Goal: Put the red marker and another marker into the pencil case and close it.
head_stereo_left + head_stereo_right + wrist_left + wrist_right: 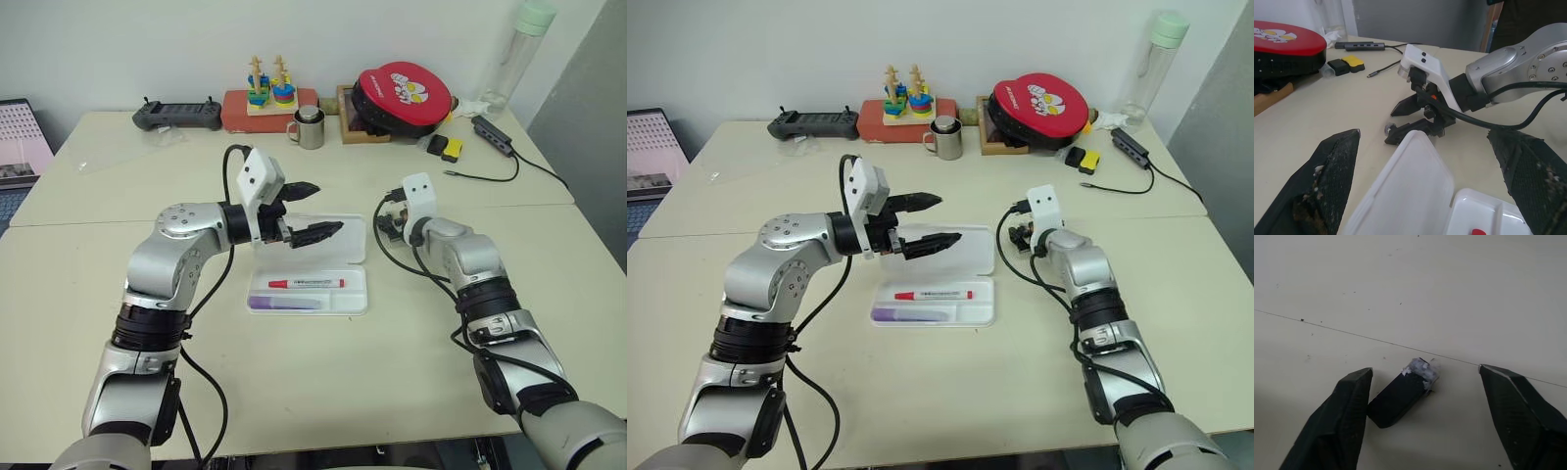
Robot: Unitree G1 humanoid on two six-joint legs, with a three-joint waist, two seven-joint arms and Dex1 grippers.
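Already well along, going by how things lie on the bench. Pencil case lying open mid-bench, lid folded flat on the far side of its tray. Red marker resting lengthwise inside the tray of the pencil case, along the side nearest the lid. Another marker, the lavender one, lying in the same tray, parallel to the red marker and on the side of the pencil case farthest from the lid. Both markers apparently stowed, then; only the closing looks left to do.

Left tool hanging above the lid of the pencil case, fingers spread wide apart, holding nothing. Seems placed to tip the lid over onto the tray, though not touching it as far as can be told.

Right tool down at the bench just to the right of the pencil case's lid, fingers apart, straddling a small dark grey stick with a whitish tip. One fingertip right against the stick's end; no clamp visible on it. Not named in the task, that stick, but the fingers are closing around it, so probably about to be picked up.

Remaining, by judgement: swing the lid across and press it shut. Main risk: lid catching on a marker lying proud of the tray, or the light case sliding on the bench under the push
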